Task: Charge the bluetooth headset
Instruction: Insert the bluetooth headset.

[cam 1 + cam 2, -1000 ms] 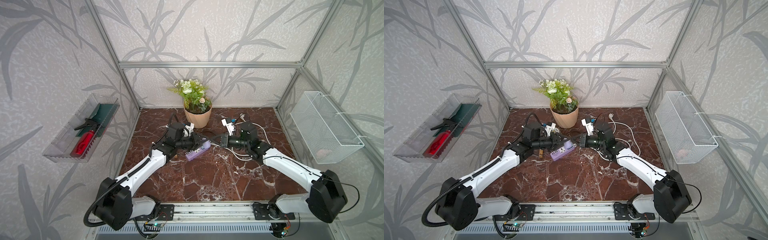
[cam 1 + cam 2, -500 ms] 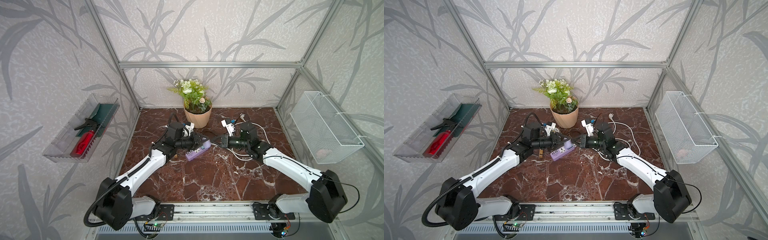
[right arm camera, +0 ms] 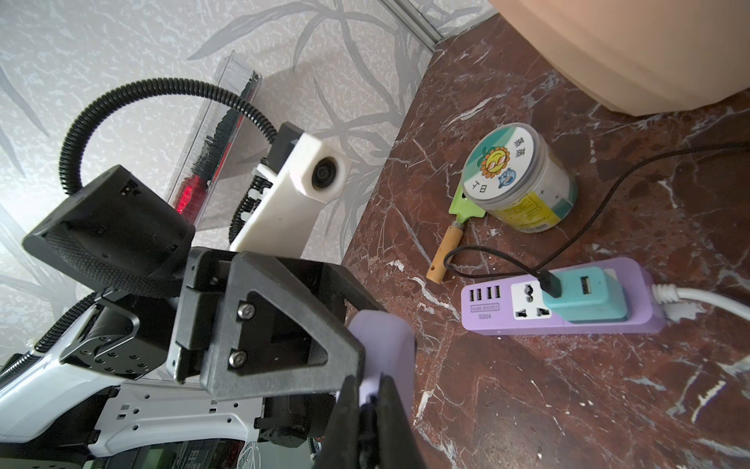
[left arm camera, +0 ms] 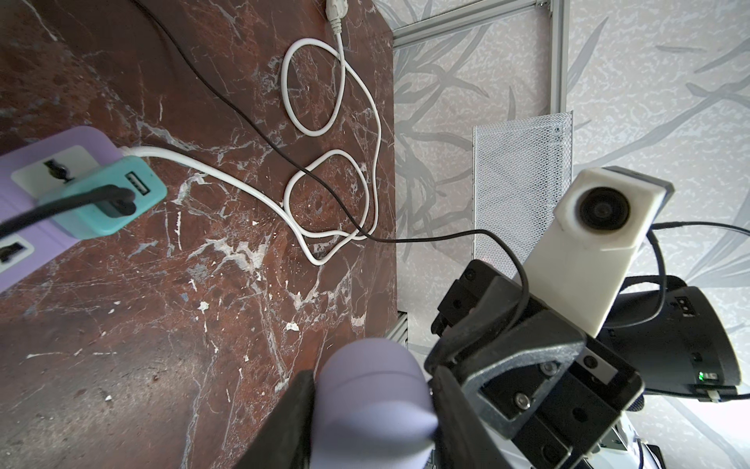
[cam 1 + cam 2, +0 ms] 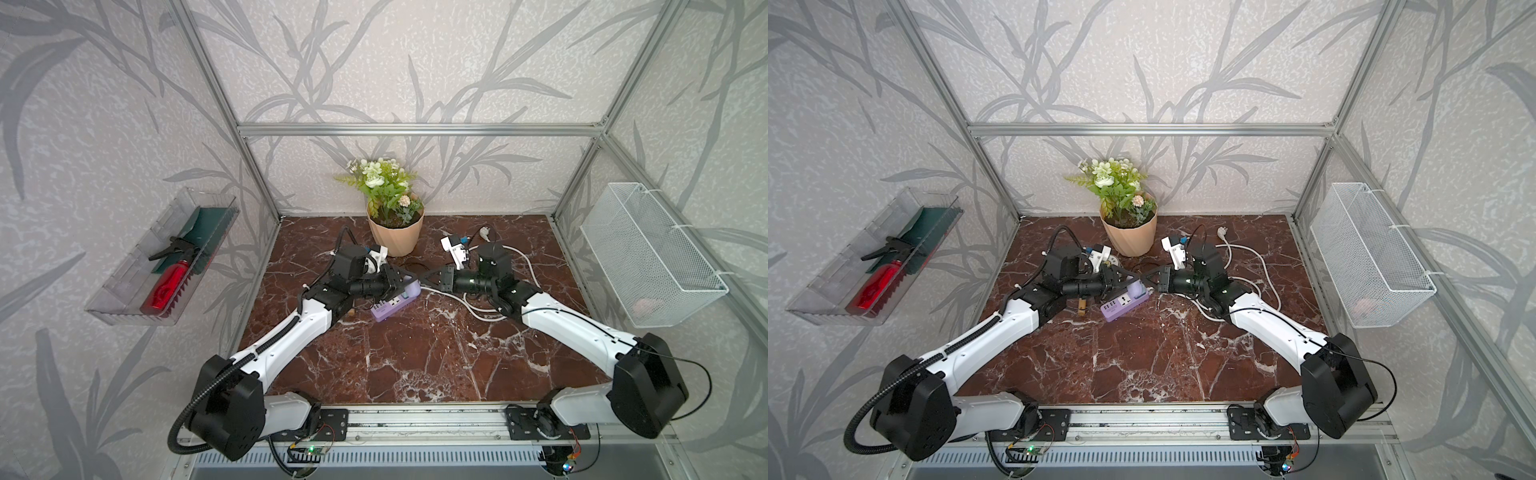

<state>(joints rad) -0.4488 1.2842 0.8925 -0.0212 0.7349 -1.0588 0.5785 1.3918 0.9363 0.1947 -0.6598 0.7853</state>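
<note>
Item, nearest: my left gripper (image 4: 367, 426), jaws part-way apart and clamped across the flanks of the bluetooth headset (image 4: 373, 385), a smooth lavender pill-shaped case held clear above the table (image 5: 415, 365), near its middle. Item: my right gripper (image 3: 369, 414), jaws pinched almost together at the case's free end, with the black cable (image 4: 446, 233) running into them. The plug tip is hidden, so I cannot tell whether it is seated. Handling, by judgement: the case is light, rigid, glossy and rounded, and likely to twist or slip out under an end-on push. The best hold is across the broad sides at mid-length, firm but not crushing, with the port end left bare. Item, further: teal charger (image 3: 584, 300), taking the cable's other end, seated in the purple power strip (image 3: 507, 320), which lies flat on the table. A white cord (image 3: 706, 299) leaves the strip's end. Item, beyond: small trowel (image 3: 444, 247) touching a labelled jar (image 3: 523, 191). Item, farthest: flower pot (image 5: 395, 241) by the back wall.
</note>
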